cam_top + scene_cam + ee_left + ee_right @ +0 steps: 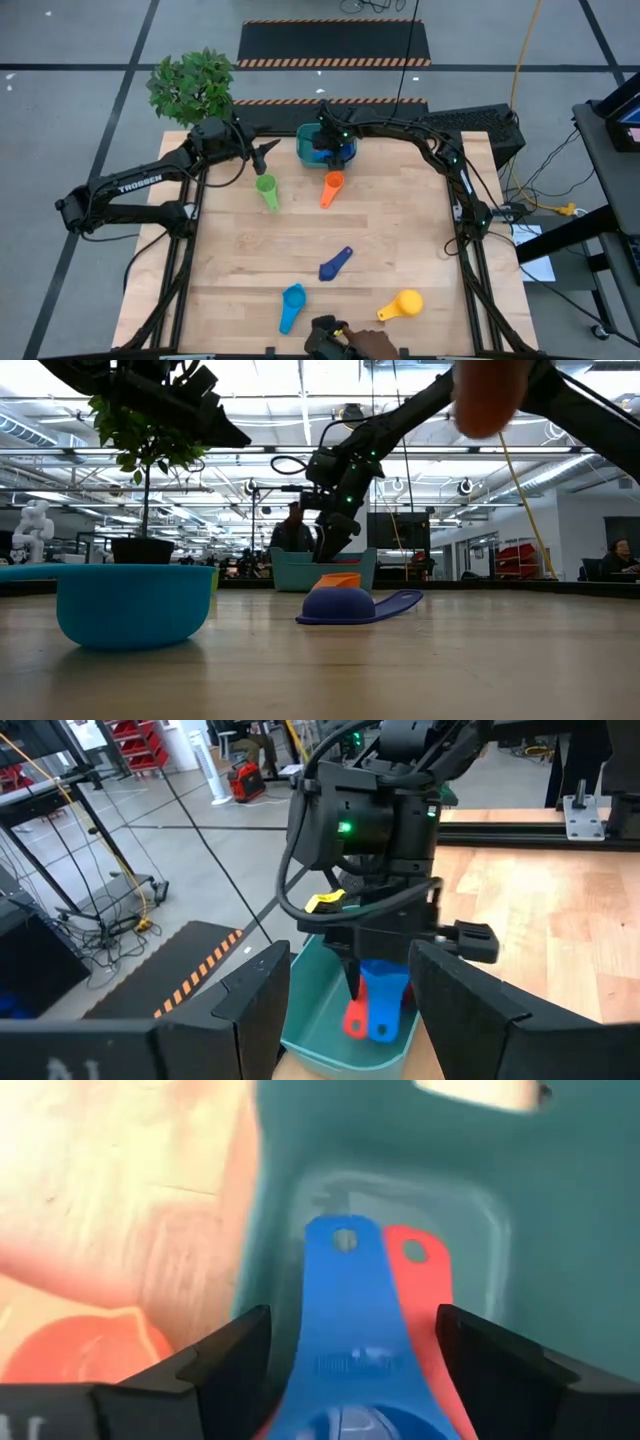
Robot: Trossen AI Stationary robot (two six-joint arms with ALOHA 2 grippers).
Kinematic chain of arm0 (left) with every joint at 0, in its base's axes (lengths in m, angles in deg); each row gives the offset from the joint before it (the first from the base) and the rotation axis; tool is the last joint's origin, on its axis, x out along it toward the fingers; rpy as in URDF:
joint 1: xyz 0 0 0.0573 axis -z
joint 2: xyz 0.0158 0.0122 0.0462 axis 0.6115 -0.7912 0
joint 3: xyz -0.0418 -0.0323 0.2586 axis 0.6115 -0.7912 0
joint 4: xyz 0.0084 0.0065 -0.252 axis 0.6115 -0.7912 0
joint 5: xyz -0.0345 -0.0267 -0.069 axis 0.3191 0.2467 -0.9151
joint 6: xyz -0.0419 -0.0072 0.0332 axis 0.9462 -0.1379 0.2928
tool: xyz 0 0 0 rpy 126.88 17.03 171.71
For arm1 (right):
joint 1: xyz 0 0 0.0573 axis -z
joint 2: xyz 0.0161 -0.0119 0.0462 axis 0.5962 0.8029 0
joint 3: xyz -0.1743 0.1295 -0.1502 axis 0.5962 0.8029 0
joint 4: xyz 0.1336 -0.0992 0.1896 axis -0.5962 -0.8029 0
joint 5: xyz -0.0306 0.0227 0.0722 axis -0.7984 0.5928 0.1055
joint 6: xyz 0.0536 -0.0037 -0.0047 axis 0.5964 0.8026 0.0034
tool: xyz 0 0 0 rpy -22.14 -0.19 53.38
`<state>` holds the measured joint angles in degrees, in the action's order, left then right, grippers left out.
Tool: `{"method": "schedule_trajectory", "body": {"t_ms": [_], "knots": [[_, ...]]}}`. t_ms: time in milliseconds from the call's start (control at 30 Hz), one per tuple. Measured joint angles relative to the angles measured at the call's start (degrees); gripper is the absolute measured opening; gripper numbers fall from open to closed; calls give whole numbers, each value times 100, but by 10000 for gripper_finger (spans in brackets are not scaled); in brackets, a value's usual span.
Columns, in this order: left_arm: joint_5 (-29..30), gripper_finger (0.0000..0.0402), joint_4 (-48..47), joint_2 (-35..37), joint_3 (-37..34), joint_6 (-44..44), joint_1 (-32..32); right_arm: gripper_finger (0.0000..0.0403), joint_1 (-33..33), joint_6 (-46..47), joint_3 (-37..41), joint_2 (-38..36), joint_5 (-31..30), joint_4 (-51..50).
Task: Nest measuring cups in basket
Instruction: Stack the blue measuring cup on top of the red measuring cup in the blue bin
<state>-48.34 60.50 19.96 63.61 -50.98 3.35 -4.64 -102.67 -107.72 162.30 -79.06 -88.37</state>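
The teal basket [312, 146] sits at the middle of the desk's [400, 230] far edge, and the right pincer [335, 150] reaches down into it from above. In the right wrist view its two dark fingers [232, 1360] stand spread, with the flat handle of a lighter blue measuring cup [345, 1330] between them and not visibly pressed by either; a red measuring cup [420, 1295] lies under and just beside the blue one on the basket floor. The left wrist view shows the same pair of handles, side by side against the basket's near wall below the right pincer. The left pincer [268, 150] hovers just to the left of the basket, near the far edge, its fingers set wide and holding nothing. Five cups lie loose on the desk: a green measuring cup [267, 189] and an orange measuring cup [331, 187] just in front of the basket, a dark blue measuring cup [336, 264] near the middle, and close to the near edge a second lighter blue measuring cup [291, 305] and a yellow measuring cup [400, 305]. A potted plant [192, 85] stands off the desk's far left corner.
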Motion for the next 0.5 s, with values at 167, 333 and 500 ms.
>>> {"method": "schedule_trajectory", "body": {"t_ms": [167, 333, 500], "knots": [[0, 207, -44, 0, 0, -25, -2, 278, -95, 136, 0, 0, -22, 9], [0, 207, -83, 2, 0, -26, 0, 308, -82, 597, 0, 0, -328, -40], [0, 207, -81, 2, 0, -26, 0, 351, -17, 464, 0, -2, -319, -98]]}}
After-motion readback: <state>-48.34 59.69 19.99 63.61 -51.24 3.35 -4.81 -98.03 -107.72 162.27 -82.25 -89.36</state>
